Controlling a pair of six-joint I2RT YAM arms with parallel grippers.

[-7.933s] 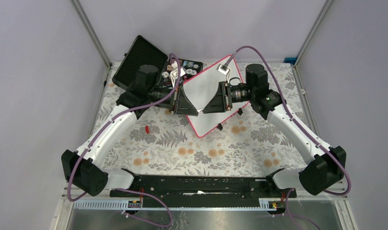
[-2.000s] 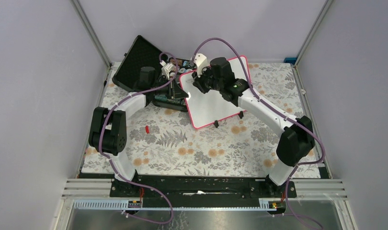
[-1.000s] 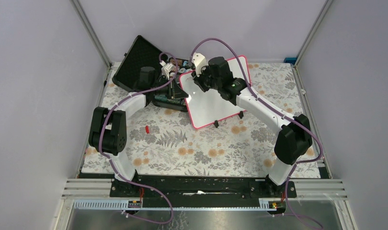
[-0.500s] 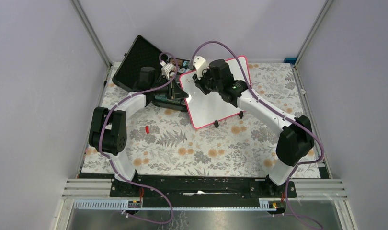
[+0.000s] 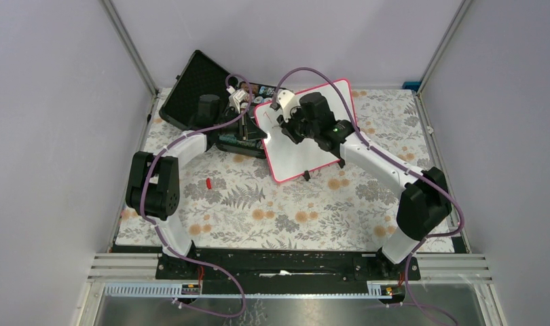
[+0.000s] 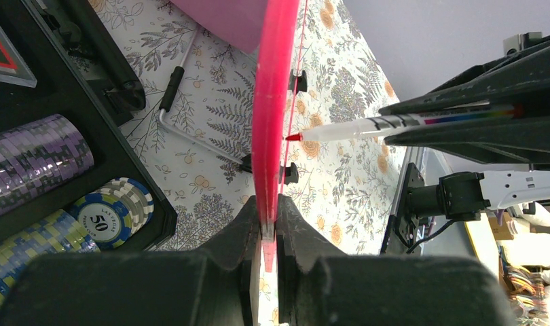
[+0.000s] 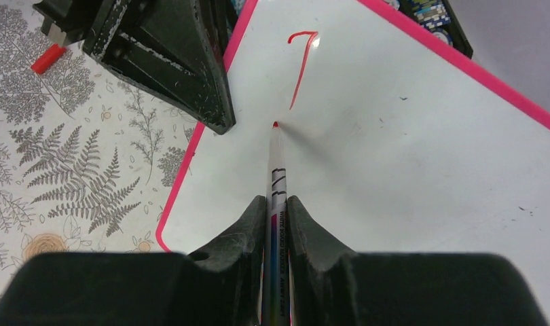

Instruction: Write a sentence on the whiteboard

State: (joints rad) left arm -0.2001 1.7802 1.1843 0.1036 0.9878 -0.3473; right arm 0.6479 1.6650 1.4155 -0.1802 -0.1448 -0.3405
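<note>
The whiteboard (image 5: 306, 153) stands tilted on the table, white with a pink rim. My left gripper (image 6: 265, 204) is shut on its left edge (image 6: 272, 102); in the top view the left gripper (image 5: 259, 136) sits at that edge. My right gripper (image 7: 277, 200) is shut on a whiteboard marker (image 7: 278, 170). The marker's red tip rests at the board's face (image 7: 408, 136), just below a thin red stroke with a hooked top (image 7: 301, 64), the only writing of the sentence on show. The left wrist view shows the marker (image 6: 394, 122) pointing at the board from the right.
An open black case (image 5: 197, 88) with poker chips (image 6: 116, 210) lies behind the board's left side. A small red cap (image 5: 208, 183) lies on the flowered cloth to the left. The board's black feet (image 5: 306, 175) stand at its near edge.
My right gripper and the marker have moved down to the board's face. The left arm and the board have moved too.
</note>
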